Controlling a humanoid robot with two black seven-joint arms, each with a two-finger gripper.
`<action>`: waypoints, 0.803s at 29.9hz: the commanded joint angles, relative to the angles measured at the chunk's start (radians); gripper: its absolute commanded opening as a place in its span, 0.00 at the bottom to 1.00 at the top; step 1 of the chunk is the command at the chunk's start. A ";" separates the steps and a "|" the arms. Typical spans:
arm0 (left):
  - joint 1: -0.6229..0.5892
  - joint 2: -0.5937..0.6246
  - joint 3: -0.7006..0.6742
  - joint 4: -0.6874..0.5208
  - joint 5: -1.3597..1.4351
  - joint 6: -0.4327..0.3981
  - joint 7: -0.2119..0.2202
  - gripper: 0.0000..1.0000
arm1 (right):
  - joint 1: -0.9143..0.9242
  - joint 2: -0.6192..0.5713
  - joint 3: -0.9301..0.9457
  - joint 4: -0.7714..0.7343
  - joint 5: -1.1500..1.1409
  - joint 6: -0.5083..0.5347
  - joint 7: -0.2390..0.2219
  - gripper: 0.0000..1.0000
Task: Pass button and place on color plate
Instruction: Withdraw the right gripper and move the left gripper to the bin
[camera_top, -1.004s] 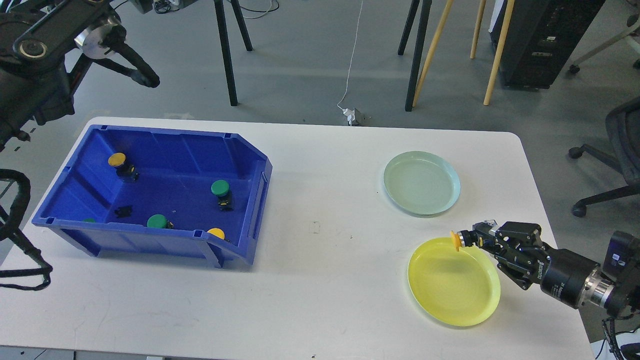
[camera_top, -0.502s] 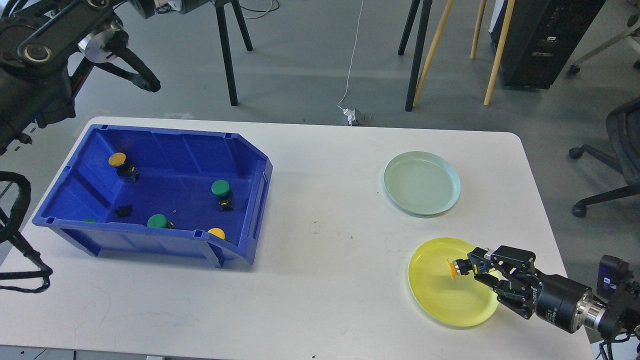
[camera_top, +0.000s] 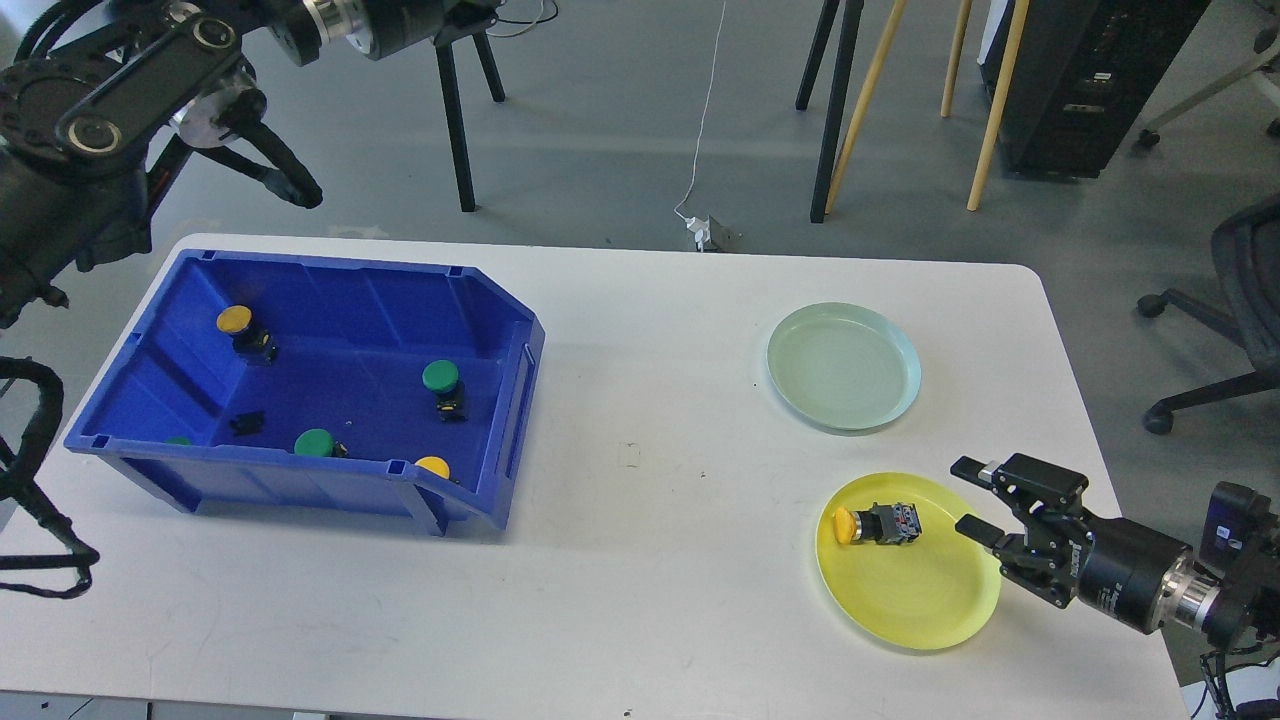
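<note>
A yellow-capped button (camera_top: 877, 523) is seen lying on its side inside the yellow plate (camera_top: 905, 610), in the plate's far-left part, cap pointing left and dark body to the right. It is touched by nothing but the plate. Just to its right, the right gripper (camera_top: 968, 497) is held over the plate's right rim with its two fingers spread apart and nothing between them; a clear gap is kept from the button. A pale green plate (camera_top: 843, 366) is set farther back on the white table (camera_top: 650, 560), bare. At the left of the table a blue bin (camera_top: 300, 390) is placed, with two yellow-capped and three green-capped buttons visible inside, plus a small dark part. The left gripper (camera_top: 290, 185) is held up beyond the table's far-left corner, over the floor; whether its fingers are apart cannot be told.
</note>
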 joint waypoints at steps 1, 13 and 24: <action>0.016 0.081 0.052 -0.090 0.050 0.000 0.031 0.99 | 0.001 -0.010 0.129 -0.002 0.073 0.003 0.000 0.89; 0.048 0.510 0.304 -0.522 0.374 0.000 0.037 0.99 | 0.151 0.004 0.330 -0.048 0.154 -0.014 -0.060 0.94; 0.224 0.426 0.304 -0.506 0.914 0.000 0.042 0.98 | 0.254 0.003 0.315 -0.142 0.163 -0.016 -0.146 0.94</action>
